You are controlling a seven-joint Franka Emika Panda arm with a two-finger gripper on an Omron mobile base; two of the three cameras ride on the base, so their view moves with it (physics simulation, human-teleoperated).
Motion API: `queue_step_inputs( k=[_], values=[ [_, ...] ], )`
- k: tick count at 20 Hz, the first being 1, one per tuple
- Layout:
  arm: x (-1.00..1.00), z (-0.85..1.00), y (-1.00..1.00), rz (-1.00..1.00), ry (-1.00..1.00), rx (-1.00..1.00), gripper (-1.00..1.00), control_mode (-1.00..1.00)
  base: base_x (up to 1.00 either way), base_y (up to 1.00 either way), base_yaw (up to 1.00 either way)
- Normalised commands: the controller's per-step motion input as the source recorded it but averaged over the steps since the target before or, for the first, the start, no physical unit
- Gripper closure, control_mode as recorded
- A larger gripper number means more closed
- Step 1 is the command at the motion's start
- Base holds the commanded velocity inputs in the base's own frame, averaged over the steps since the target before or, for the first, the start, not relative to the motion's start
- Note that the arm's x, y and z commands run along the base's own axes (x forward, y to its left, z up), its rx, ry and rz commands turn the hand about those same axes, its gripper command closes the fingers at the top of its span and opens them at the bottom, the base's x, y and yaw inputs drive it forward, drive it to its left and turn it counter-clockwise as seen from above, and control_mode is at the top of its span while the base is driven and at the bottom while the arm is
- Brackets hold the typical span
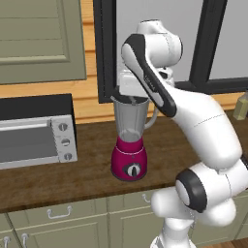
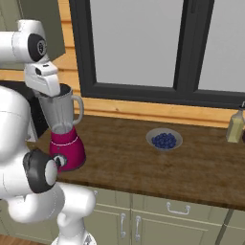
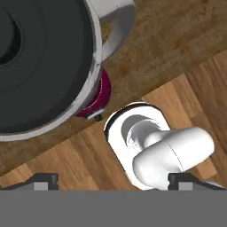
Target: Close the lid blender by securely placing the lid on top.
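The lid point(image 3: 31, 57) sits in the mouth of the blender point(image 1: 130, 140), covering the jar opening; seen from the hand camera, it lies above and to the left of the pincer point(image 3: 113, 179). The pincer's two fingertips point(image 3: 42, 179) stand wide apart near the lower edge of that view, holding nothing. From the base cameras, the hand hangs directly over the jar top. The blender stands upright on the wooden bench point(image 2: 143, 167), just beside a silver toaster oven point(image 1: 34, 138). Farther along the bench, well apart, a shallow bowl point(image 2: 164, 139) holds blueberries point(image 2: 164, 140); a bottle point(image 2: 236, 126) stands near the edge of the right base view.
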Motion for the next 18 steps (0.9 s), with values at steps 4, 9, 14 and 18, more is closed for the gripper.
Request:
queue_step_inputs(
  k=[4, 9, 14, 18],
  values=[
    [-0.91, -0.04, -0.45, 0.0, -0.3, 0.0, -1.0, -1.0, 0.0, 0.0, 0.0],
    [-0.85, -0.25, -0.88, 0.04, -0.51, 0.11, -1.0, -1.0, 0.0, 0.0, 0.0],
    [-0.63, -0.23, -0.82, 0.1, -0.3, 0.2, -1.0, -1.0, 0.0, 0.0, 0.0],
    [-0.51, -0.2, -0.67, 0.09, -0.23, 0.18, -1.0, -1.0, 0.0, 0.0, 0.0]
  ],
)
